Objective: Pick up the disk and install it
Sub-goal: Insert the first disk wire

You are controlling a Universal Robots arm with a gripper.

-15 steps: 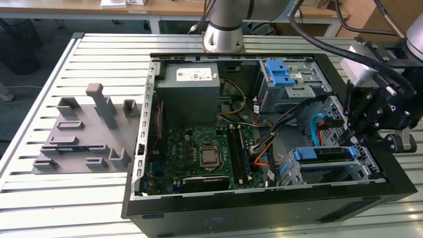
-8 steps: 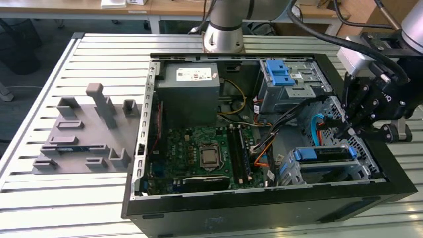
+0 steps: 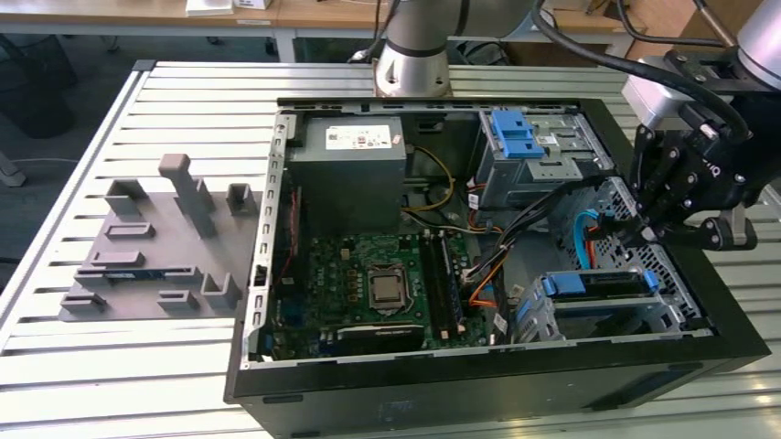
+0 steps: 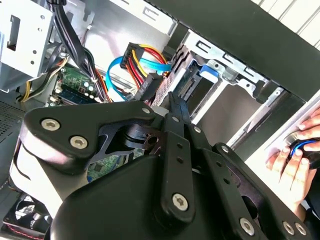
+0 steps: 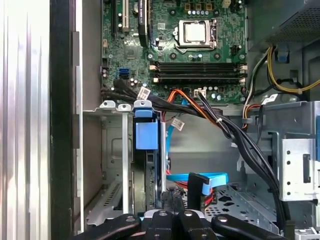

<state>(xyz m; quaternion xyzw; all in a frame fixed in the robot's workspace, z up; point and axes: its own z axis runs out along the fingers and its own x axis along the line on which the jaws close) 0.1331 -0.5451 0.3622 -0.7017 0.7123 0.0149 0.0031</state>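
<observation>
Now | disk (image 3: pixel 595 284) in drive cage (image 3: pixel 610 322) | hand (image 3: pixel 637 230) just beside (closed)

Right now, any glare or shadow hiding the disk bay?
Exterior view: even light, the disk reads fine in its bay. First wrist view: table slats washed out white, drive bay dim. Second wrist view: the gripper is a dark mass in front, cables beyond well lit.

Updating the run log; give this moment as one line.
disk: in drive cage | gripper: shut, over drive cage, contact unclear | computer case: open
</observation>
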